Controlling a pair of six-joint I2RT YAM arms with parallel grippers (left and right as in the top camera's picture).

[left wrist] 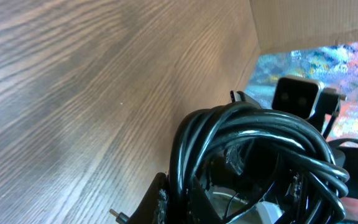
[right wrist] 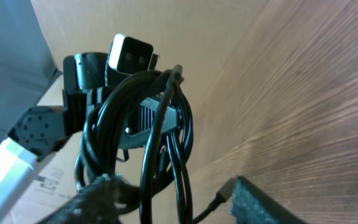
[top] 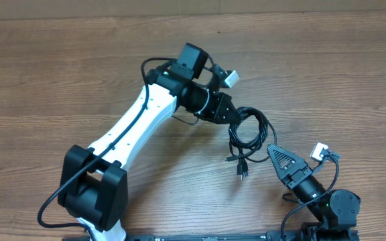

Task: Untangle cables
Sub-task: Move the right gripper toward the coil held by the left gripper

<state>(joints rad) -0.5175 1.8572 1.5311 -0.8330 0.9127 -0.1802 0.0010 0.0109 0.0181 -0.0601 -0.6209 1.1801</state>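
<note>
Overhead, the cables point(top: 249, 132) form one looped bundle near the middle of the table point(top: 79, 67). Its long axis runs from the left gripper point(top: 232, 117), which pinches its far end, toward the near edge (the plugs point that way). The right gripper point(top: 274, 151) is just beside it, fingers spread.

The cables point(top: 250, 134) form a looped black bundle just right of the frame's centre, over the wooden table point(top: 59, 73), with plug ends trailing toward the lower edge. The left gripper point(top: 235, 120), reaching in from the lower left, meets the bundle's upper-left side. The right gripper point(top: 273, 150) points up-left from the lower right corner, just beside the loops.
</note>
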